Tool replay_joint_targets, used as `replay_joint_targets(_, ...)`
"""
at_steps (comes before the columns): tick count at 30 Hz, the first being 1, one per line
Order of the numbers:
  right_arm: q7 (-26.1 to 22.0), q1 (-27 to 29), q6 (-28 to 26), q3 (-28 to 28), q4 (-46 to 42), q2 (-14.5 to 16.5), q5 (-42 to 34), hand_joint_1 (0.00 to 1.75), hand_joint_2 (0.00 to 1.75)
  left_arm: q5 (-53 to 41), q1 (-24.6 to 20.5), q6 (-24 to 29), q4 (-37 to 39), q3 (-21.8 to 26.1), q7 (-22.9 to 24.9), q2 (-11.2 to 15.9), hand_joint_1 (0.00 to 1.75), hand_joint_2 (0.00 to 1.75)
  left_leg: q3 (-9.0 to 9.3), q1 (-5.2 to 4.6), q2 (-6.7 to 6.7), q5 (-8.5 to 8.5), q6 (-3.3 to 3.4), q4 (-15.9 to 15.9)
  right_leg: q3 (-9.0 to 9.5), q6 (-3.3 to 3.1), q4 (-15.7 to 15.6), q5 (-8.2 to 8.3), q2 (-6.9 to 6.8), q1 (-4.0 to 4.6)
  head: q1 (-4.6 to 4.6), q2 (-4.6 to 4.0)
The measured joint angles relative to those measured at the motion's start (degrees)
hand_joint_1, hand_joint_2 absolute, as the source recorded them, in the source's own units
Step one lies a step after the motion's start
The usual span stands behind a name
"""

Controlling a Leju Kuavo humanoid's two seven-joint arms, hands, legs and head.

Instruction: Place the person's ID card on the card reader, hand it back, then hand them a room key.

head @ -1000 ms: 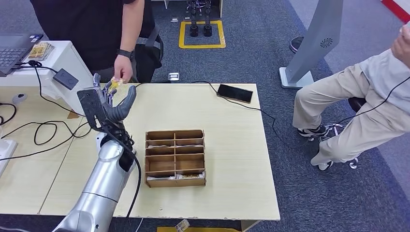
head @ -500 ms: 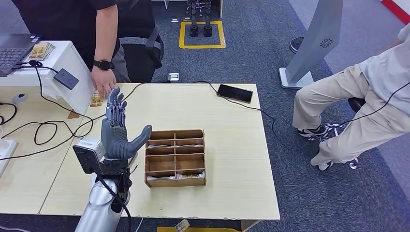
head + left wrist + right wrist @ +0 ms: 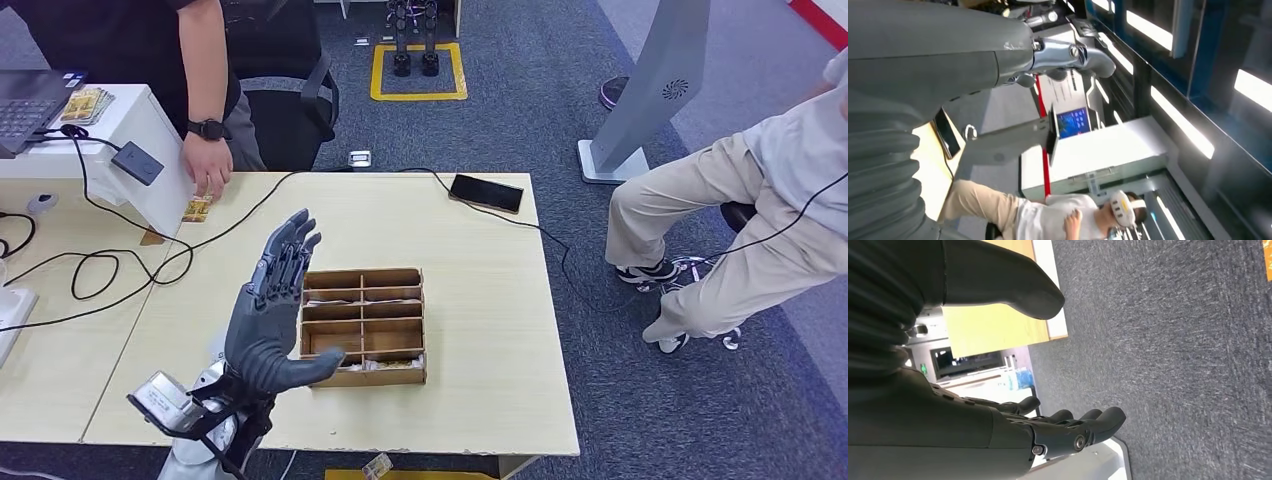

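Here the left hand (image 3: 272, 315) stands raised, upright, fingers spread and empty, beside the wooden organizer (image 3: 363, 326).

Right hand (image 3: 1013, 390) empty, fingers (image 3: 1088, 427) spread apart, over grey carpet (image 3: 1168, 340), beside light wooden table edge (image 3: 998, 325)

Probably a robotics lab: carpet floor (image 3: 520, 80), cabled desks (image 3: 470, 260), laptop (image 3: 30, 100).
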Motion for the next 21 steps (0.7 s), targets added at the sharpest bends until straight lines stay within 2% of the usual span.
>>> replay_joint_targets(5,-0.2,0.0,0.14,-0.2,-0.27,-0.05,0.37,0.0,1.75,-1.58,0.81,-0.69,-0.91,-0.93,-0.65,0.62,0.0,1.75,0.01,0.0,0.0,0.01,0.0,0.0,0.01,0.0,0.0,0.01,0.0,0.0,0.01,0.0)
replay_joint_targets(8,-0.18,-0.02,0.03,-0.32,-0.31,-0.16,0.82,0.0,1.75,-10.89,0.82,3.17,-0.92,-2.11,1.13,1.98,0.0,1.75,0.03,0.0,0.0,0.01,-0.01,0.0,0.01,0.0,0.0,0.01,0.0,0.01,0.0,0.0)
replay_joint_targets(10,-0.11,-0.03,0.01,-0.55,-0.31,-0.32,1.39,0.0,1.75,-19.04,0.66,7.82,-0.46,-3.71,2.56,3.8,0.0,1.75,0.04,0.01,0.02,0.01,-0.01,0.0,0.0,0.0,0.0,0.01,0.01,0.01,-0.01,0.0)
replay_joint_targets(13,-0.22,-0.1,0.05,-1.04,-0.28,-0.65,2.41,0.0,1.75,-25.76,0.02,12.78,0.98,-6.93,3.65,6.93,0.0,1.75,0.04,0.01,0.02,0.01,-0.01,0.0,0.0,-0.01,0.01,0.01,0.01,0.01,0.0,0.0)
replay_joint_targets(21,-0.94,-0.39,0.02,-1.82,0.0,-1.66,4.0,0.0,1.75,-33.63,-2.27,18.28,4.5,-13.91,7.88,13.57,0.0,1.75,0.03,0.01,0.02,0.01,-0.01,-0.01,0.0,0.0,0.01,0.01,0.01,0.01,0.0,0.0)
